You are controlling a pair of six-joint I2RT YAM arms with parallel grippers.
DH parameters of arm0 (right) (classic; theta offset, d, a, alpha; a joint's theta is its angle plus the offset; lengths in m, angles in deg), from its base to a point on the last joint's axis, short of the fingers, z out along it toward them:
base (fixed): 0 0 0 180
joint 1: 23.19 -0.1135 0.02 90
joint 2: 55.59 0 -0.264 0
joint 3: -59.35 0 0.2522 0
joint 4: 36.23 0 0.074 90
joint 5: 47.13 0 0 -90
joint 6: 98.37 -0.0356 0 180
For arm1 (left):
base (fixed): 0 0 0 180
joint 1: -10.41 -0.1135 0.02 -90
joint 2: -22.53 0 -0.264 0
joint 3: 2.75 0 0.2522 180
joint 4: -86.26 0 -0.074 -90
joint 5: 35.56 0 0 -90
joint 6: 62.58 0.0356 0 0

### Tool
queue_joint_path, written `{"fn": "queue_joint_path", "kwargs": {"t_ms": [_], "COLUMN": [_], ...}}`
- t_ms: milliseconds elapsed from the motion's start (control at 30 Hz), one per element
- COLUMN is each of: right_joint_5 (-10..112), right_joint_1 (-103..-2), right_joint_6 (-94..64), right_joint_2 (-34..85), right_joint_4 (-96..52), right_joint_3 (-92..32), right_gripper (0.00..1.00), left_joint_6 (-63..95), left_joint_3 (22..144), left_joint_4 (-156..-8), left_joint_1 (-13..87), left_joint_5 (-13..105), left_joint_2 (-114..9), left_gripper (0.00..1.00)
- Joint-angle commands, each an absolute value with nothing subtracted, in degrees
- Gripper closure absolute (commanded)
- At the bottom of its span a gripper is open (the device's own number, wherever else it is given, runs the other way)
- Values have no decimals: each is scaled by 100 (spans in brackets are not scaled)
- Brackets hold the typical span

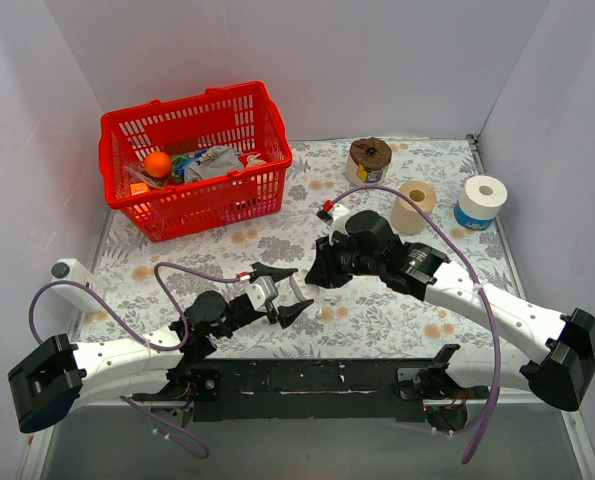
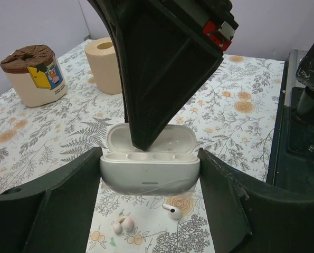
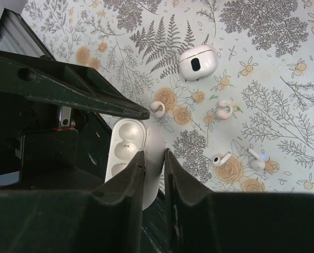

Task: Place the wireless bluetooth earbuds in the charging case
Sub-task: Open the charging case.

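Step in hand: prepping the case, no bud loaded yet. Your left pincer (image 2: 150, 154) sits at mid width, clamped on the body of the charging case (image 2: 149, 171), which it holds lid-up well above the table (image 1: 377, 320). Your right pincer (image 3: 154, 155) is narrow, w/ the open lid between its fingers; looks pinched. Both sockets look empty.

The wireless bluetooth earbuds (image 3: 220, 158) lie loose on the table near the case, stems showing, the 2 close together but apart. Don't mix them up w/ the rounder pinkish buds (image 3: 224, 109) or the 2nd, shut case (image 3: 198, 62) near them.

Next, imo: keep the right grip, free the left pincer from the case, open it and come down on one stemmed bud. Tiny, glossy, so go slow and pinch across the stem; then seat it stem-down in a socket.

Room: tight right over the case, both arms crowd there, so back the left one off upward first. The cloth around the buds is open. The rolls (image 1: 415, 205) and red basket (image 1: 217, 205) are well apart. The black base rail (image 1: 307, 385) sits near the left arm's side, so don't swing low there.
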State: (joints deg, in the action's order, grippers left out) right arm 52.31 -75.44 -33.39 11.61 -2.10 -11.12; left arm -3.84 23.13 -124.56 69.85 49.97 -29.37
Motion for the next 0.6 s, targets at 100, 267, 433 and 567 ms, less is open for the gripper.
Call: {"fn": "queue_joint_path", "kwargs": {"t_ms": [100, 267, 433, 567], "right_joint_5": [5114, 4833, 4560, 4437], "right_joint_1": [-7539, -7583, -7618, -7680], "right_joint_6": [-2992, -2412, -1893, -1349], "right_joint_2": [1042, 954, 866, 787], "right_joint_4": [-138, 293, 802, 918], "right_joint_3": [-1303, -1725, -2156, -2341], "right_gripper": [99, 99, 99, 99], "left_joint_6": [-905, -1133, -1283, -1826], "left_joint_3": [2770, 2824, 3043, 3219], "left_joint_4": [-11884, -11681, -11278, -10996], "left_joint_1": [7000, 7000, 6982, 6798], "left_joint_5": [5593, 5900, 6155, 6043], "left_joint_2": [-2985, -2951, -2950, -2784], "left_gripper": [61, 2, 2, 2]}}
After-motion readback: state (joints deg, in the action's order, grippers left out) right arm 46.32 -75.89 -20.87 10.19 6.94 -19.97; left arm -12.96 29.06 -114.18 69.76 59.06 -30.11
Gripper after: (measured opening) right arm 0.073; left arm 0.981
